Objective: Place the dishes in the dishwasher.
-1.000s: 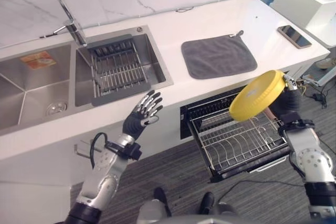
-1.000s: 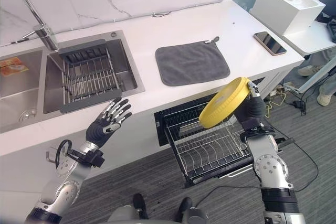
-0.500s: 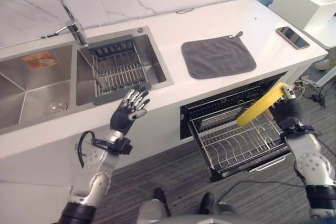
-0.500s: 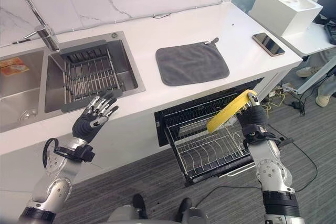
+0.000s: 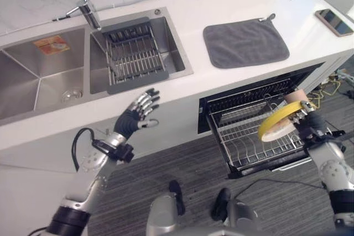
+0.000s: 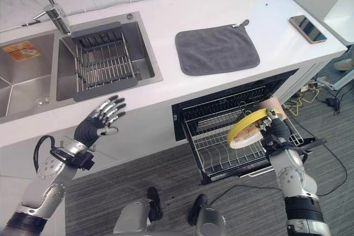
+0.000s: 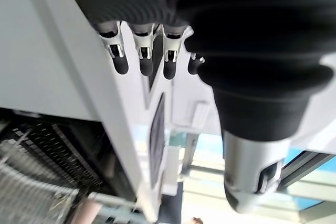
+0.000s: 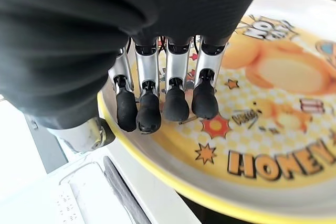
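Right hand (image 6: 275, 132) of mine grips yellow plate (image 6: 247, 127), tilted over dishwasher rack (image 6: 218, 146); left hand (image 5: 138, 115) raised, fingers spread, holding nothing.

yellow plate (image 6: 247, 128): one, held by the right hand (image 6: 276, 130) over the dishwasher rack
dishwasher rack (image 6: 221, 145): one, pulled out below the counter (image 6: 166, 20)
sink basins: two, a left basin (image 5: 33, 75) and a right basin (image 5: 171, 48)
drying rack (image 6: 104, 62): one, in the right basin
faucet (image 6: 52, 9): one
grey cloth (image 6: 217, 49): one, on the counter
phone (image 6: 308, 29): one, on the counter
robot hands: two, the right hand and the left hand (image 6: 98, 122)
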Controlling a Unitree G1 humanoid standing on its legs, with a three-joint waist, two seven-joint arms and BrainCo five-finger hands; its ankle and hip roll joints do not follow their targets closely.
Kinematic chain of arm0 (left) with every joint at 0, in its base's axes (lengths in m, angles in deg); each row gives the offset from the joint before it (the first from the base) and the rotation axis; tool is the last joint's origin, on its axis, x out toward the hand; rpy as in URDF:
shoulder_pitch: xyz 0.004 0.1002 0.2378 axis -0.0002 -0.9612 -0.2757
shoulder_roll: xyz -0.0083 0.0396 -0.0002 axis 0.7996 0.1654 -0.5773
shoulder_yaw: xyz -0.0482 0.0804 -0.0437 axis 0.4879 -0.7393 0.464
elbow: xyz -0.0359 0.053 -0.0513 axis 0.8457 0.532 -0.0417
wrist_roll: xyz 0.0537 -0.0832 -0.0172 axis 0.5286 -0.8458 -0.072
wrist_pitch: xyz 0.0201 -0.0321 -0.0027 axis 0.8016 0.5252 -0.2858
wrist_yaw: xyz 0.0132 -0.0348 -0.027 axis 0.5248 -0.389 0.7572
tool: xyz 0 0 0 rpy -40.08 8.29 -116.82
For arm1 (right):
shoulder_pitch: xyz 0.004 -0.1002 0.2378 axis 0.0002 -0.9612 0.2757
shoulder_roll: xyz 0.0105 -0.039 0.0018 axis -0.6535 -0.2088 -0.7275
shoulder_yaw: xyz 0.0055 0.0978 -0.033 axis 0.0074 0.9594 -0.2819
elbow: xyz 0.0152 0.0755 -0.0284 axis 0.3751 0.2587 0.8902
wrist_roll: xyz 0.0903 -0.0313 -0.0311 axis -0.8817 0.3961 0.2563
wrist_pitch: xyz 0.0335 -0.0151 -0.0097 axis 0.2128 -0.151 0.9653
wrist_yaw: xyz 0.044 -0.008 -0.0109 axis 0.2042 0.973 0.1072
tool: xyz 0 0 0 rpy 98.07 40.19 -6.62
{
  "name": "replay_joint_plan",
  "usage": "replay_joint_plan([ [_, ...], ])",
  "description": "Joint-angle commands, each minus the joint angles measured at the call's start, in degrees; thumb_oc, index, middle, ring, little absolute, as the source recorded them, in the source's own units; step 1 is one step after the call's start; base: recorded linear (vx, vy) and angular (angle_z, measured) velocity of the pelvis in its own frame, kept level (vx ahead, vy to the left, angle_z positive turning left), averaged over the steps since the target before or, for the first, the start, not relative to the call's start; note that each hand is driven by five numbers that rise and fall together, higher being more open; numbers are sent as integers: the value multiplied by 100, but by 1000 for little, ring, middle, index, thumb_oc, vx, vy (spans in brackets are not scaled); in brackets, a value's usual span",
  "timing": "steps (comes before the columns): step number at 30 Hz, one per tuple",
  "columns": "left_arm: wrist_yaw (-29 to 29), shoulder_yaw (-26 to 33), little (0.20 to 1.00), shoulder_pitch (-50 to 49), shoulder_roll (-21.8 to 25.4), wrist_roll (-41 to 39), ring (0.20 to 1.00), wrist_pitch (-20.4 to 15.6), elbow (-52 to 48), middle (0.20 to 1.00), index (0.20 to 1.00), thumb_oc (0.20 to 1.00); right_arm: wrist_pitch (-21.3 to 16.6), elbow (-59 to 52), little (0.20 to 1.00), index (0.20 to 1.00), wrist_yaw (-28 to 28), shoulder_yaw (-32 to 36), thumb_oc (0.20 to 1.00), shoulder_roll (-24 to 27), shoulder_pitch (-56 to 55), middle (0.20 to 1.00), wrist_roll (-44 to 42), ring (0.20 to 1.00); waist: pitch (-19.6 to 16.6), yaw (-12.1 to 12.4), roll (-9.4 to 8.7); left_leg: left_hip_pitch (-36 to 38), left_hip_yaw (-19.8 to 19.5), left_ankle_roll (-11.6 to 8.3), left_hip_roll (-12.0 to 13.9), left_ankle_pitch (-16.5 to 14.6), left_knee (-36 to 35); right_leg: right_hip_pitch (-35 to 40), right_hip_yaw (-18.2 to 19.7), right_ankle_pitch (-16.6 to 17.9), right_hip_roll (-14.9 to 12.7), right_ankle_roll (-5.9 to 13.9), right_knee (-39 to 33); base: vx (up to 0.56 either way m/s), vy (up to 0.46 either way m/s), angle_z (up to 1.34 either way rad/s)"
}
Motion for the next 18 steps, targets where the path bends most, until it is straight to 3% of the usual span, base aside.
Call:
replay_joint_plan([
  [1,-928,-301,1000,-261,164,114,1000,108,-296,1000,1000,1000,-538,128,200,200,-321,182,200,337,482,200,-88,200,-183,-10,17,360,50,-367,293,-247,107,415,140,-474,-281,255,222,-8,69,-8],
  [6,-1036,-1098,1000,-506,409,294,1000,161,518,1000,1000,1000,-476,865,200,200,-721,6,200,774,885,200,49,200,-154,-75,96,382,144,-327,301,-296,134,344,193,-511,-310,291,325,-7,48,-9],
  [11,-828,-1391,1000,-648,250,393,1000,311,1602,1000,1000,1000,-358,1504,200,200,-833,-53,200,1081,1344,200,317,200,-126,-88,126,359,169,-340,340,-314,218,296,222,-553,-333,291,411,0,14,-4],
  [12,-702,-1380,1000,-743,59,383,1000,215,2227,1000,1000,1000,-260,1695,200,200,-793,-86,200,1177,1514,200,483,200,-116,-62,140,334,160,-363,366,-293,277,286,209,-575,-348,276,443,0,0,0],
  [18,-530,-1120,1000,-871,-421,676,1000,-227,3306,1000,1000,1000,2,2036,200,200,-826,-142,200,1317,1742,200,797,200,-89,33,164,296,76,-395,347,-261,391,264,161,-671,-393,212,598,38,0,-1],
])
